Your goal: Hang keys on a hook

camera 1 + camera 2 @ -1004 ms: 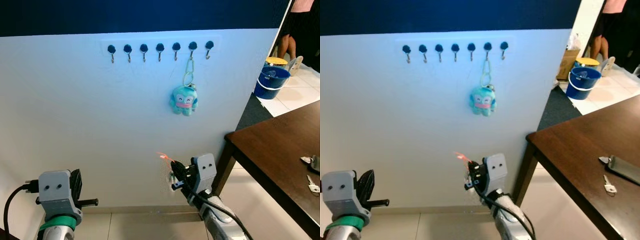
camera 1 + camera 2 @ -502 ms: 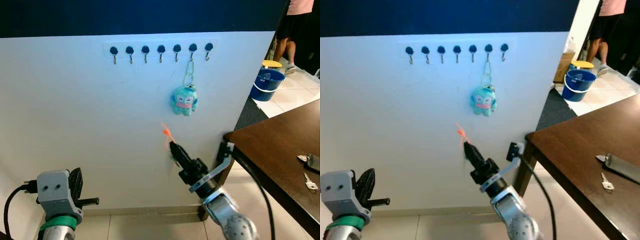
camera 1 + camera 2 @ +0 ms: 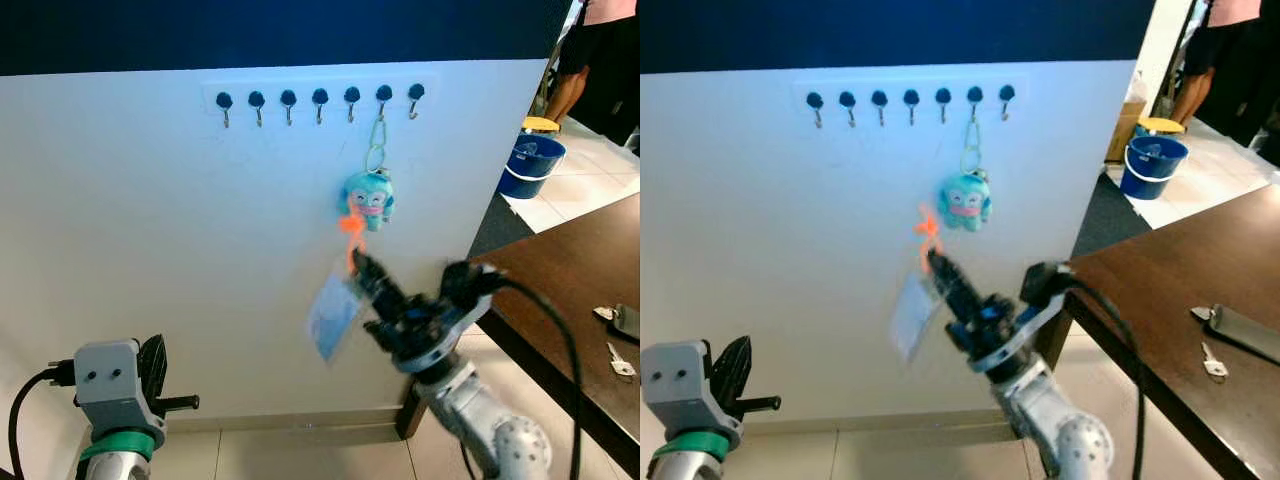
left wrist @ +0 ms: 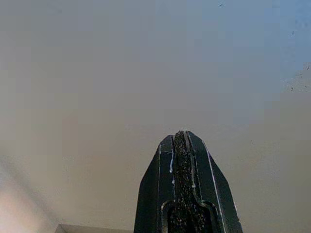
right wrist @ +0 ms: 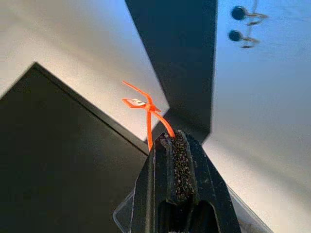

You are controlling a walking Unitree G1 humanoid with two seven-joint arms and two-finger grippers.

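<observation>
A row of hooks runs across the wall at 12 o'clock; a plush keychain hangs from the second hook from the right. The right tool sits just below the plush, a tie above its tip and a tag dangling beside it. The desk lies at 3 o'clock, keys on it. The left tool is at 8 o'clock. A bucket stands on the floor at 2 o'clock, past the wall's end

White wall, brown table, tiled floor
</observation>
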